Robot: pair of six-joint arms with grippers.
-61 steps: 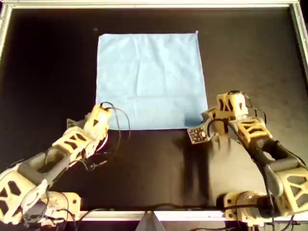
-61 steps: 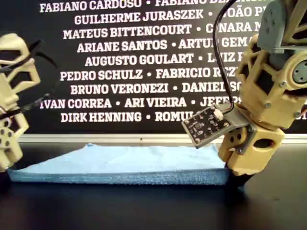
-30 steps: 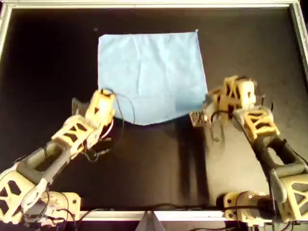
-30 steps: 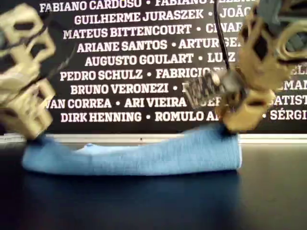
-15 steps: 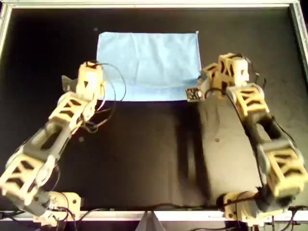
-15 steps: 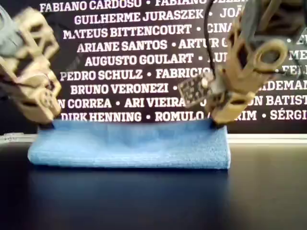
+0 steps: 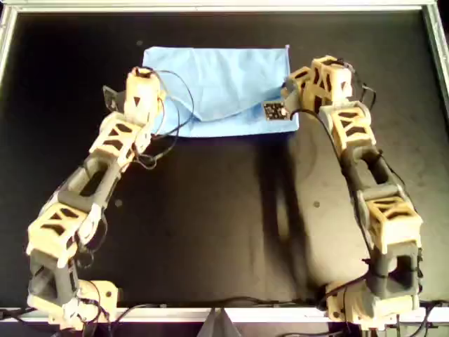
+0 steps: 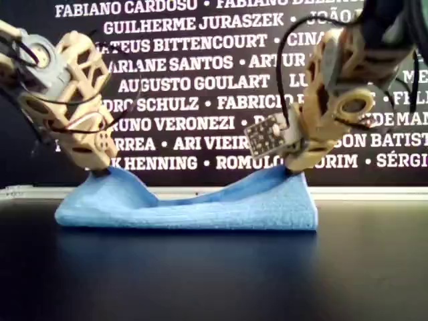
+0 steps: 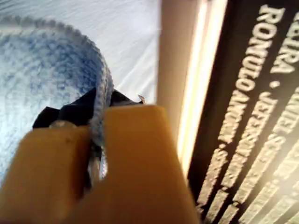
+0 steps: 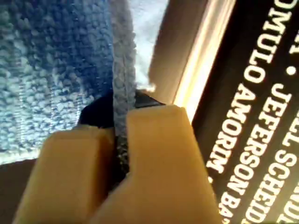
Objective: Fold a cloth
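Observation:
The light-blue cloth (image 7: 217,77) lies at the far middle of the black table, doubled over on itself, with its fold toward the near side (image 8: 200,212). My first gripper (image 7: 142,72) is shut on the lifted corner at the overhead view's left (image 8: 100,171). The first wrist view shows its jaws (image 9: 96,135) pinching the cloth's edge (image 9: 42,70). My second gripper (image 7: 295,83) is shut on the lifted corner at the overhead view's right (image 8: 293,168). The second wrist view shows its jaws (image 10: 120,130) clamping the cloth (image 10: 46,70). Between the corners the lifted edge sags.
A metal rim (image 7: 210,5) frames the black table (image 7: 210,225). A dark banner with white names (image 8: 200,80) stands just behind the far rim. A small circuit board (image 7: 273,110) hangs beside the second gripper. Both arms stretch from the near edge.
Both grippers have carried the cloth's near edge up and toward the far edge, doubling it over. They now sit higher and farther back, and the edge between them sags.

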